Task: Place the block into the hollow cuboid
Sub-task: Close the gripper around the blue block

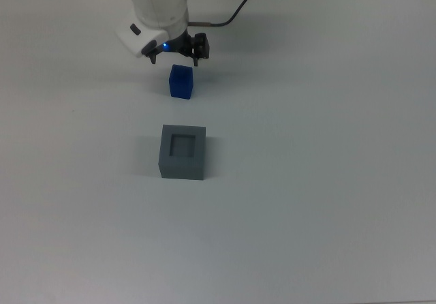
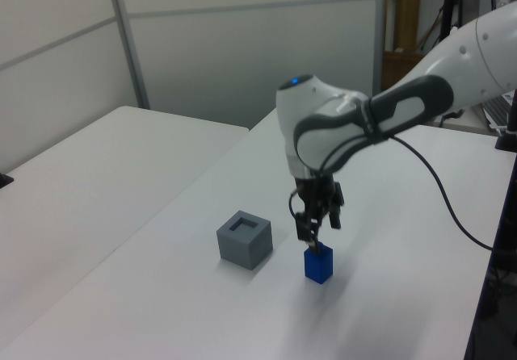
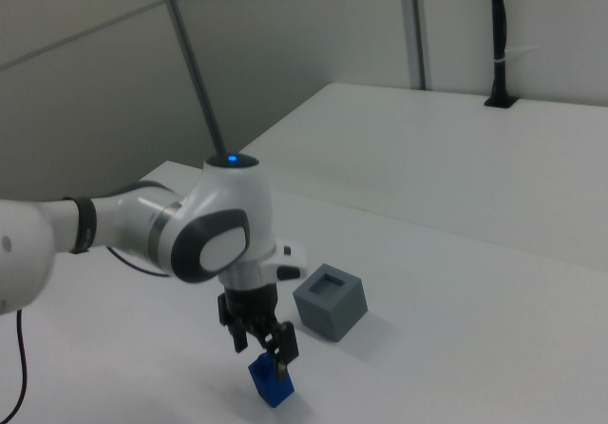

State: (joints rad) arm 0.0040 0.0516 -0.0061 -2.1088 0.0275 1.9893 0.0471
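The blue block stands on the white table, apart from the hollow cuboid, a grey box with its square recess facing up and nothing in it. My gripper is open and hangs right over the block, its fingertips level with or just above the block's top. In the left view the gripper sits directly on top of the block, with the hollow cuboid to the left view's left. In the right view the gripper covers part of the block; the hollow cuboid lies up and to the right view's right.
The white table carries only these two things. A black cable trails from the arm across the left view's right. A second white table adjoins on the left view's left, with wall panels behind.
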